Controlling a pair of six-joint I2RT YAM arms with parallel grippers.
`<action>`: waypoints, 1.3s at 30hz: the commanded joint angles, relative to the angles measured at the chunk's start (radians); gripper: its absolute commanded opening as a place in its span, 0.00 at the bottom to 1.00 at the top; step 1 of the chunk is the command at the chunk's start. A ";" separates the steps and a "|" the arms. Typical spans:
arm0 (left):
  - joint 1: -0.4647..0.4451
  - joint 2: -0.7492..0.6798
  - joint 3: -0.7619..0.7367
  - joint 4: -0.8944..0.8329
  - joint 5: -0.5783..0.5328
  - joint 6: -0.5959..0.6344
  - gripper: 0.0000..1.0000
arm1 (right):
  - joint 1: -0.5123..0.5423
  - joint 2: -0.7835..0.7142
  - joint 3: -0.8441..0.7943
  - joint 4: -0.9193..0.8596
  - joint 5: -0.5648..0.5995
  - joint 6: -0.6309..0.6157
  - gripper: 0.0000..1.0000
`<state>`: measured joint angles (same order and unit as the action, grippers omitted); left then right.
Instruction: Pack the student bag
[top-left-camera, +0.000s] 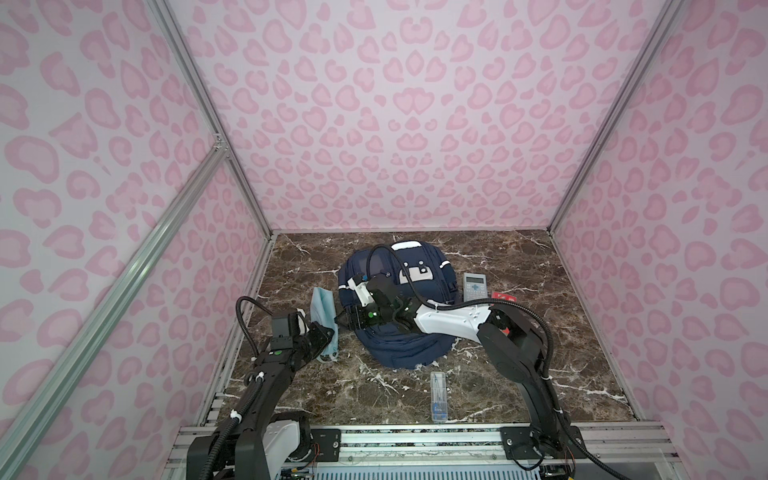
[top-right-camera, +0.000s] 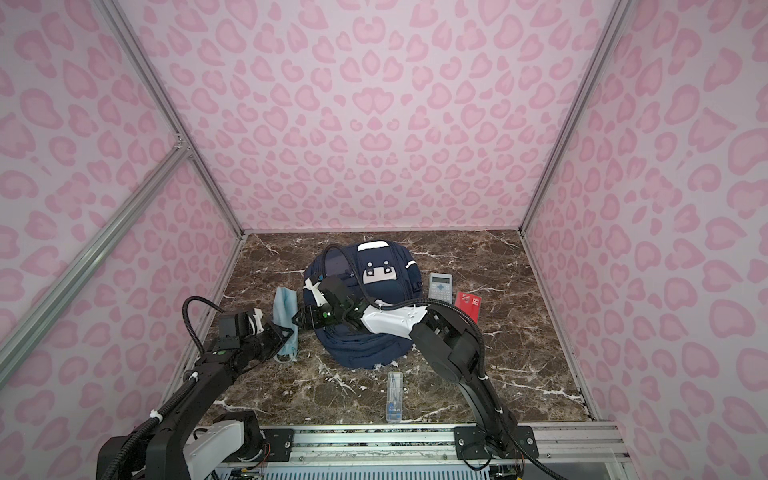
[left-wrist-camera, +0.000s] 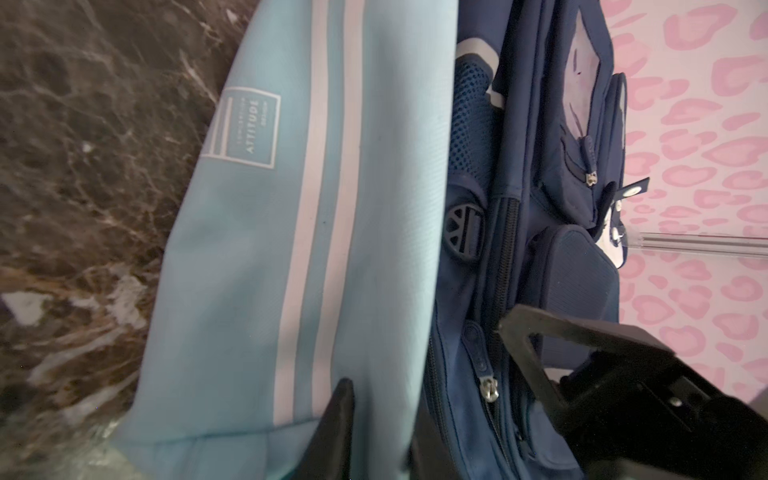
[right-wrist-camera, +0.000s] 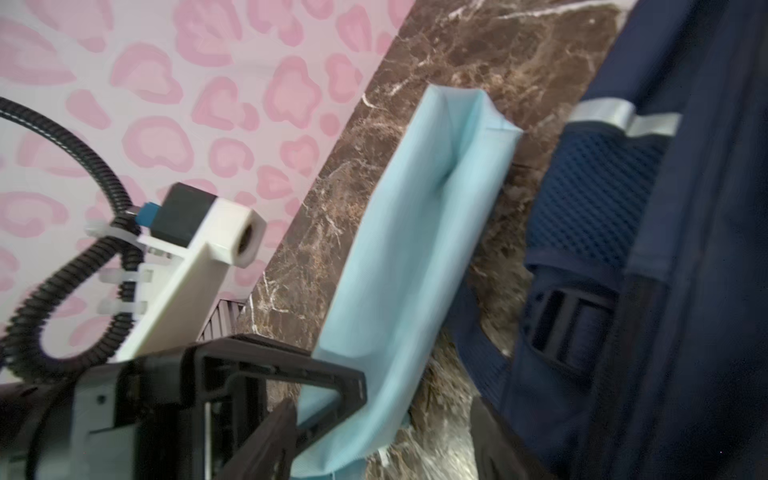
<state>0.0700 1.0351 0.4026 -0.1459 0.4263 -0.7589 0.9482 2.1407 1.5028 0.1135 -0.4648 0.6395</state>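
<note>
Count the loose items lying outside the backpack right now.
4. Light-blue pouch left of the backpack; calculator right of it; red card beside the calculator, partly covered; clear case in front. Others could be hidden.

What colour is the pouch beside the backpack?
The pouch is light blue with two white stripes and a white-outlined label. It shows best in the left wrist view.

Item: student bag, a large navy-blue fabric backpack.
Markings: thin white reflective stripes; a white patch with dark dots on the upturned face.
Details: blue mesh side pocket, a black strap buckle and several zip pockets with metal pulls.
Pose: lying flat, patch side up, fabric bunched in folds at its end farthest from the patch.
Place: just beside the light-blue pouch, to the pouch's right in both top views, with its mesh side facing the pouch.
</note>
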 joint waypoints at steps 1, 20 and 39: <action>0.000 0.010 0.008 0.019 0.002 0.012 0.29 | 0.005 -0.004 -0.041 -0.007 -0.012 -0.001 0.67; 0.062 -0.120 0.105 -0.130 -0.104 0.047 0.92 | 0.078 0.184 0.236 -0.236 0.067 -0.010 0.61; -0.261 -0.169 0.397 -0.266 -0.206 0.241 0.97 | 0.022 -0.459 -0.290 -0.203 0.175 -0.061 0.00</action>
<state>-0.1322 0.8486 0.7788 -0.3954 0.2848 -0.5583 0.9920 1.7638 1.2869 -0.1001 -0.3710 0.5671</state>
